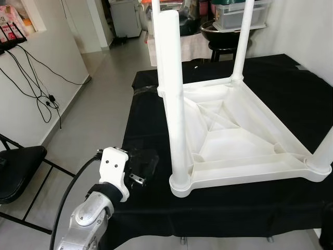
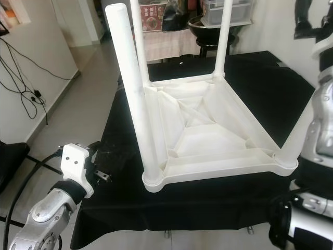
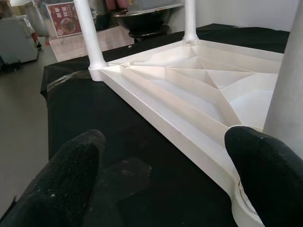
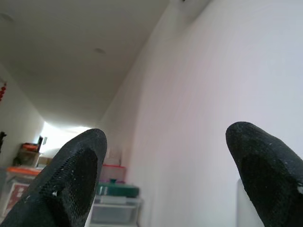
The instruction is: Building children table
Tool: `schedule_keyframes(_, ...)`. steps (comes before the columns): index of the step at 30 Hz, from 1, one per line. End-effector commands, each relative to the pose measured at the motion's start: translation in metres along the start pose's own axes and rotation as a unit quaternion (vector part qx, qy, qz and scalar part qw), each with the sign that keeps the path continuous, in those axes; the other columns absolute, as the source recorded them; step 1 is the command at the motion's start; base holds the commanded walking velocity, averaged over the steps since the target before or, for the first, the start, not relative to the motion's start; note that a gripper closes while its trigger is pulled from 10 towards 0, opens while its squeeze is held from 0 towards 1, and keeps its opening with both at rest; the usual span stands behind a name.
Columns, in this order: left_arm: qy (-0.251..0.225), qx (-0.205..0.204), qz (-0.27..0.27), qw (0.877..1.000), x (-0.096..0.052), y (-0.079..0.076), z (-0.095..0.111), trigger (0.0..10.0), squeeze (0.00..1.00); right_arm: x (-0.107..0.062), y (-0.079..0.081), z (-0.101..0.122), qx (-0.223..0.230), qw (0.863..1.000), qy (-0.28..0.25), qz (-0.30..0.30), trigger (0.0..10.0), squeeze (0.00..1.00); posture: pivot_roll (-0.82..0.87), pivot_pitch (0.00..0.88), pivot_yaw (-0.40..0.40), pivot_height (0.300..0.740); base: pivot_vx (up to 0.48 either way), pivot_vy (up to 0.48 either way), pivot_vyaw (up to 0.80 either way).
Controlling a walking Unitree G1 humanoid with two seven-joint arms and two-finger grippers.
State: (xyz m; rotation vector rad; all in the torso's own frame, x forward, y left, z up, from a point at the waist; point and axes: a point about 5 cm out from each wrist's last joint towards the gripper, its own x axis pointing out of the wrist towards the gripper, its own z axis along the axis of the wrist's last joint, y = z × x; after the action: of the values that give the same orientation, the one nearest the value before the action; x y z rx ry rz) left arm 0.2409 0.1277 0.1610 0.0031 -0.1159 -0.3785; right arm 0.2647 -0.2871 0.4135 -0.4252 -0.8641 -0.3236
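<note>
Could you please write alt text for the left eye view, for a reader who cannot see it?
A white plastic children's table lies upside down on a black cloth-covered table, with its round legs standing upright at the corners, the nearest leg tallest in the picture. The robot's left gripper hovers over the cloth beside that leg's base, and a grey tiled floor stretches away at left.

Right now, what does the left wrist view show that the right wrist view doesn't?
Left wrist view: the upturned white table on the black cloth, with the left tool low beside its near leg. Right wrist view: a white wall, ceiling and distant storage boxes, with the right tool aimed upward. Shared: two black fingers spread apart, holding nothing.
</note>
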Motion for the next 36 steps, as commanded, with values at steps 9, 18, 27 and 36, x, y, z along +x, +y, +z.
schedule_keyframes(9,0.009,-0.002,-0.007,1.000,-0.002,-0.003,-0.004,10.0,0.00,0.003,-0.011,-0.009,-0.020,0.999,0.031,0.016,10.0,0.00,-0.13,0.025,0.071,0.740,0.000,0.000,0.00)
schedule_keyframes(18,0.008,-0.001,-0.011,1.000,-0.002,-0.005,-0.004,10.0,0.00,-0.024,0.021,-0.061,0.039,0.969,0.196,0.144,10.0,0.00,-0.13,0.021,0.066,0.740,0.000,0.000,0.00)
schedule_keyframes(27,0.005,0.001,-0.001,1.000,-0.001,-0.005,-0.002,10.0,0.00,-0.021,0.042,-0.048,0.145,0.962,0.161,0.166,10.0,0.00,-0.13,0.024,0.063,0.740,0.000,0.000,0.00)
schedule_keyframes(36,0.009,0.013,0.033,0.999,-0.003,0.001,-0.003,10.0,0.00,-0.026,0.079,-0.031,0.227,0.936,0.145,0.226,10.0,0.00,-0.13,0.037,0.052,0.740,0.000,0.000,0.00)
